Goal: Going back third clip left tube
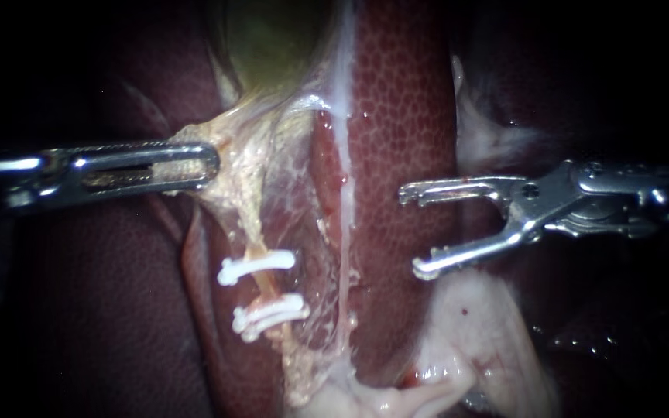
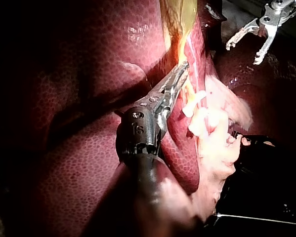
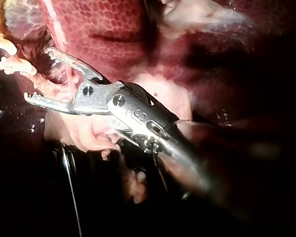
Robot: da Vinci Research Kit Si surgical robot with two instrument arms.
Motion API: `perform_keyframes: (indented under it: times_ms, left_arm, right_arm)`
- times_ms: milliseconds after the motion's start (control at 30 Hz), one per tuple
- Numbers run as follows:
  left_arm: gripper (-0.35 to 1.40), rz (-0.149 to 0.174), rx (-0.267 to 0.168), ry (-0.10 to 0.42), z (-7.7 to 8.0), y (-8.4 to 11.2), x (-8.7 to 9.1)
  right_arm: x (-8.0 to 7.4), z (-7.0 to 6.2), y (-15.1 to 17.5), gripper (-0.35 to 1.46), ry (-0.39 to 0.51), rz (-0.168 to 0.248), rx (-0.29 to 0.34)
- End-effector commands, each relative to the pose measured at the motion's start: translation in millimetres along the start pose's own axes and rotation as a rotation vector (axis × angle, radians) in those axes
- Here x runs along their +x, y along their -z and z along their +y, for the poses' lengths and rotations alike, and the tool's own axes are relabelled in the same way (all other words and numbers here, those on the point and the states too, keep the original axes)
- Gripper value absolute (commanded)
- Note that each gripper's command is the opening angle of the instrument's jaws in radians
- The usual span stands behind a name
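Observation:
The left tube [image 1: 262,285] runs down from the yellow-green gallbladder [image 1: 272,39] and carries white clips: one [image 1: 257,265] higher up and a thicker white cluster [image 1: 271,313] just below it. My left instrument [image 1: 203,165] lies level, its slotted jaws shut on pale yellowish tissue at the gallbladder's base, above the clips; the left wrist view shows the same grip [image 2: 180,76]. My right instrument [image 1: 418,231] hangs over the liver [image 1: 404,116], well right of the clips, jaws wide open and empty [image 3: 39,74]. A thin whitish tube [image 1: 342,224] runs between them.
Dark red liver [image 1: 102,310] surrounds the field. Pale fatty tissue [image 1: 474,340] lies under the right instrument's jaws and more [image 1: 489,139] above them. Thin membrane [image 1: 303,232] spans the two tubes.

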Motion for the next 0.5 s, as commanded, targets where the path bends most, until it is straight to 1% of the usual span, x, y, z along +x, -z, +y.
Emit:
perform_keyframes:
  times_ms: [33, 233, 367, 500]
  left_arm:
    - [-0.35, 0.0, -0.002, 0.0, 0.0, -0.1, 0.1]
    - [-0.35, -0.002, -0.003, -0.002, 0.2, -0.7, 0.4]
    - [-0.35, -0.005, -0.006, -0.005, 0.8, -1.8, 0.9]
    - [-0.35, -0.006, 0.003, -0.009, 1.2, -3.2, 1.7]
  right_arm:
    - [0.0, 0.0, -0.1, 0.6, 0.0, 0.0, 0.0]
    - [0.0, -0.1, 0.0, 0.6, 0.006, -0.002, 0.0]
    - [-0.1, -0.1, 0.1, 0.6, 0.006, -0.003, 0.0]
    - [-0.1, -0.1, 0.1, 0.6, 0.006, -0.003, 0.001]
